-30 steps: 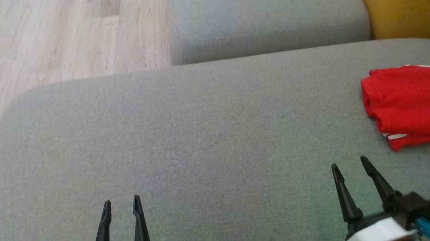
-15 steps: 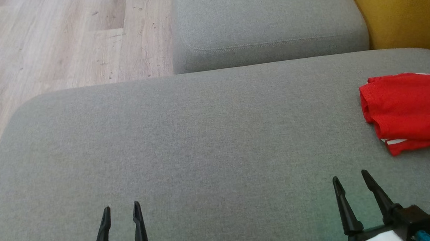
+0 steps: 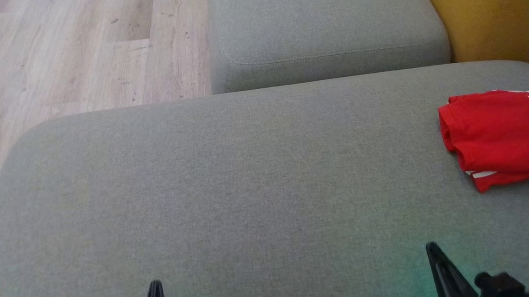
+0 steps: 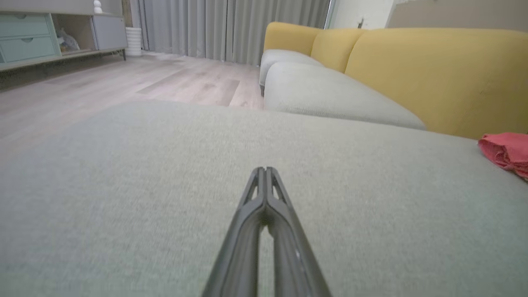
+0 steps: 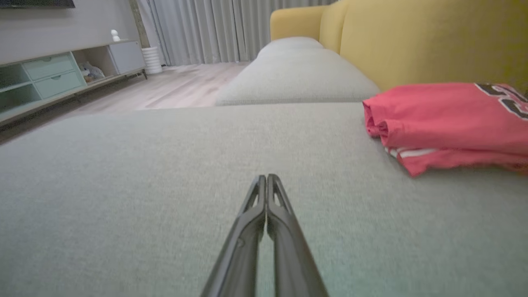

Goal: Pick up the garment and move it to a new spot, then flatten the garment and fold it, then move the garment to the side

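We see folded red garment (image 3: 501, 136) on grey cushion (image 3: 249, 191); left gripper (image 4: 266, 170) well apart from it, right gripper (image 5: 267, 177) nearer, both w/ fingers pressed together, empty.

The left gripper (image 4: 265, 169) has two long, slender fingers (image 4: 243, 247) of dark grey, matte material. They taper to thin, rounded tips, each with a narrow slot cut through near the end. The right gripper (image 5: 267, 176) is built alike, with a faint sheen along its edges. In the head view its base carries a chunky black part (image 3: 502, 284), perhaps a mounting block, though the frame crops it.
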You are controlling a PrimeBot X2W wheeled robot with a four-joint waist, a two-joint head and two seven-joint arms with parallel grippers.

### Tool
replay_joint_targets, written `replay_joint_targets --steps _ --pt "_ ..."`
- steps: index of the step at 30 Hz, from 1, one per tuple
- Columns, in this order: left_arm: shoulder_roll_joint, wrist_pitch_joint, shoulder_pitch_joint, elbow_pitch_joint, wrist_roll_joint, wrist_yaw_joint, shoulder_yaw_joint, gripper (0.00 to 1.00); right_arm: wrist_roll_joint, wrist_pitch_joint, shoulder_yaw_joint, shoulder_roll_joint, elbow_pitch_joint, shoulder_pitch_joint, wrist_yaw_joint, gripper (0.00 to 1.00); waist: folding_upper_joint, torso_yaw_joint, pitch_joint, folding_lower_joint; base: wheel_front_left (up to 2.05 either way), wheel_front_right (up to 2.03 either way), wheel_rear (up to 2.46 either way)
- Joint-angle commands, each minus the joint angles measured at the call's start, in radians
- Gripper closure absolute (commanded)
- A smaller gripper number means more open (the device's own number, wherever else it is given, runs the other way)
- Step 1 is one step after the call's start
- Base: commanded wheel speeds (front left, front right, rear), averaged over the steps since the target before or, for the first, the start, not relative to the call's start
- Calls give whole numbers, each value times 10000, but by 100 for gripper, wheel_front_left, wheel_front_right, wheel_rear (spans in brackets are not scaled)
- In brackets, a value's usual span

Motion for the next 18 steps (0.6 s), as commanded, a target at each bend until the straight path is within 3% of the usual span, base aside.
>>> replay_joint_targets --steps 1,18 --pt "13 9 -195 -282 -260 -31 38 100 324 43 -7 -16 -305 -187 0 100 0 -1 13 0 0 0 0" --pt "110 404 -662 -163 -2232 -298 323 100 2577 415 -97 -140 -274 -636 -1 100 0 -27 134 0 0 0 0"
